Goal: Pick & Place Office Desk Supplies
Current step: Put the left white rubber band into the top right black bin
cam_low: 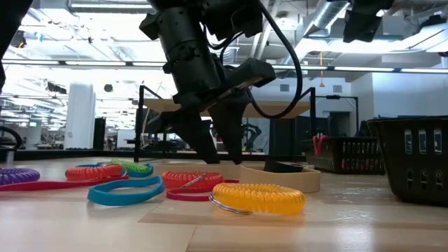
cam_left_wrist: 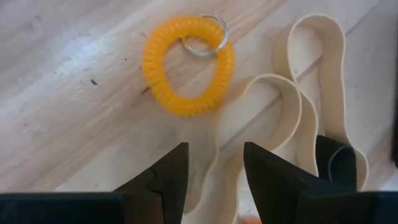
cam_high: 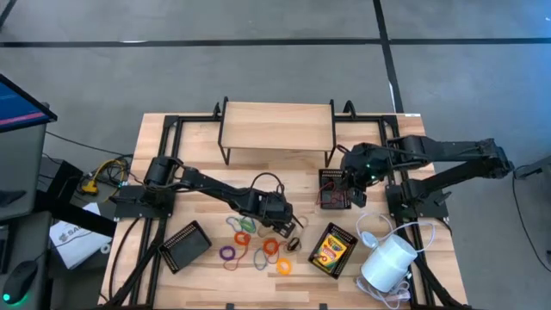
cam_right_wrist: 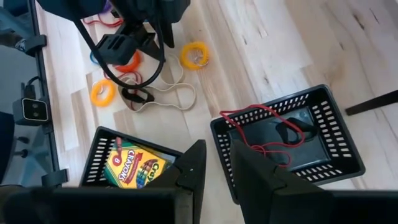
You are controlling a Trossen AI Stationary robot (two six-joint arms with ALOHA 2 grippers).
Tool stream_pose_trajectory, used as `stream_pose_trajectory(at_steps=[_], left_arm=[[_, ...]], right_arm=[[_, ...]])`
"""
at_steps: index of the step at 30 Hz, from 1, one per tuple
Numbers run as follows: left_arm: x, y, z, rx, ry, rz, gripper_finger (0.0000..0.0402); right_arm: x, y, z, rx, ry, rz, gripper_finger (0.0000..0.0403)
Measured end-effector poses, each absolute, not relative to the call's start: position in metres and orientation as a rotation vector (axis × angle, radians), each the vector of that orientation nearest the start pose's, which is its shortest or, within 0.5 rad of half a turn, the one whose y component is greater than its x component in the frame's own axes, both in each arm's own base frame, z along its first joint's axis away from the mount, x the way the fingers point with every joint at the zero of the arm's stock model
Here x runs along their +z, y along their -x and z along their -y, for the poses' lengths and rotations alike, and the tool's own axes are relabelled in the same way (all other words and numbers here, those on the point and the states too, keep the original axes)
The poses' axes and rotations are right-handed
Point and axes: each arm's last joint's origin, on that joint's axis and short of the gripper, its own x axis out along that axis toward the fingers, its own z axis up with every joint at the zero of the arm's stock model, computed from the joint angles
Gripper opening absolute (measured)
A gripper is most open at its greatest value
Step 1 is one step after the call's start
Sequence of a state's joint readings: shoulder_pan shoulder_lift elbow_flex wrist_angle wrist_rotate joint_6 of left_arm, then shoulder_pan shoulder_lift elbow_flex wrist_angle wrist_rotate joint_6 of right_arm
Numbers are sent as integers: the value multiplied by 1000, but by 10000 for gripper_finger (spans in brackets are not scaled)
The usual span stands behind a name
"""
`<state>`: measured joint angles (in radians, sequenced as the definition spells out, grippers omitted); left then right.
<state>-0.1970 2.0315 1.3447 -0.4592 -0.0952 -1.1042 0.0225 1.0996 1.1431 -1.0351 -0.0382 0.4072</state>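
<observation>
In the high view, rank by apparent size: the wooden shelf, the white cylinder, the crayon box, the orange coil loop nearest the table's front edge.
1. wooden shelf
2. white cylinder
3. crayon box, clearly smaller than the cylinder
4. orange coil loop

Crayon box (cam_right_wrist: 135, 165), yellow and green, lies flat, face up, inside a black mesh tray. Loops lie flat, scattered on the wooden tabletop: yellow coil (cam_left_wrist: 188, 64) with metal key ring, orange (cam_right_wrist: 102, 92), blue (cam_low: 126, 191), red (cam_low: 190, 180), purple (cam_high: 227, 254). A cream band (cam_left_wrist: 311, 81), possibly elastic, lies looped just beside the yellow coil.
</observation>
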Motion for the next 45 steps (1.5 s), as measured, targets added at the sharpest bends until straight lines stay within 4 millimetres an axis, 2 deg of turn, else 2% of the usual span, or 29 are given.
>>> stream_pose_trajectory(at_steps=[18,36,45], left_arm=[[142,-394,76,564,790,-1062,149],[142,-391,92,492,692,-1085,149],[130,-392,100,498,663,-1100,149]], right_arm=[[328,-195,-7,-92,-423,-1006,72],[328,-194,-17,-58,-416,-1014,72],[328,-194,-17,-58,-415,-1014,72]])
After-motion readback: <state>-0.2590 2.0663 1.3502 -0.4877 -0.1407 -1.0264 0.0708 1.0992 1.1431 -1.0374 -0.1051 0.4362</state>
